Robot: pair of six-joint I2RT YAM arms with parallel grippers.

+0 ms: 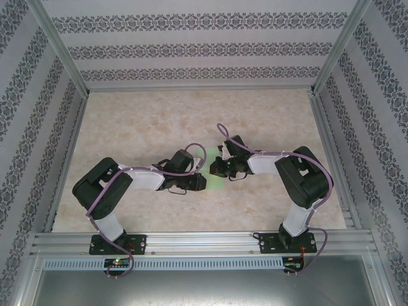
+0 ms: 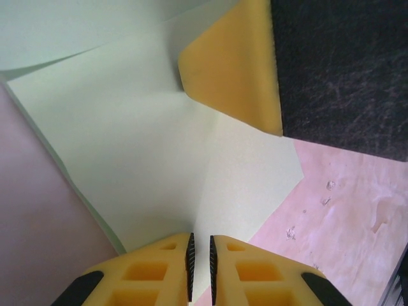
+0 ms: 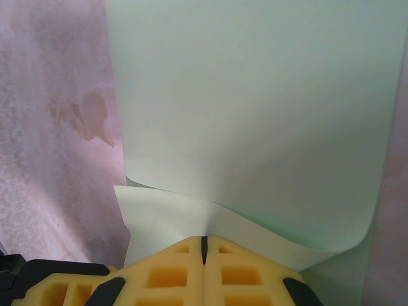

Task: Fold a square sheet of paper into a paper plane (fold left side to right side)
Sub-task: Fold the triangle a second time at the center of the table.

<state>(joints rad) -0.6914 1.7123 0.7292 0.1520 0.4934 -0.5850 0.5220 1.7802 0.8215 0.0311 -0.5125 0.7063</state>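
Observation:
The square sheet of paper (image 1: 215, 156), pale mint-green, lies mid-table between the two grippers, mostly hidden under them from above. In the left wrist view the sheet (image 2: 140, 127) spreads flat with a soft crease running toward my left gripper (image 2: 200, 245), whose jaws stand a narrow gap apart over the sheet's near edge, nothing clearly between them. The right gripper's yellow finger (image 2: 233, 70) rests on the sheet's far part. My right gripper (image 3: 204, 242) is shut on an edge of the sheet (image 3: 255, 95), which is lifted and curls over itself. From above, the left gripper (image 1: 203, 182) and right gripper (image 1: 215, 169) nearly touch.
The beige marbled tabletop (image 1: 159, 121) stretches behind and to both sides of the arms. Patterned walls with aluminium posts close it in on three sides. A metal rail (image 1: 204, 242) carrying both arm bases runs along the near edge.

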